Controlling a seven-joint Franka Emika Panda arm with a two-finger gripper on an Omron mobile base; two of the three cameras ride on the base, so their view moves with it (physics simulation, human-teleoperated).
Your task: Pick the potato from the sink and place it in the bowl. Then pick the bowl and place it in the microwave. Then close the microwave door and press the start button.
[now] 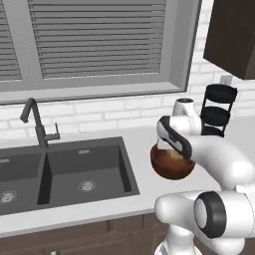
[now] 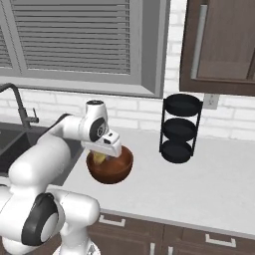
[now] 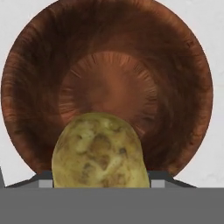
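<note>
Pale counter (image 2: 199, 184) carries the deep reddish-brown wooden bowl (image 3: 109, 83); above it, the gripper (image 3: 98, 186) clasps the lumpy yellowish-tan potato (image 3: 99, 151), which sits between its fingertips.

Nothing here can be read: no word or number shows on any surface in view.
</note>
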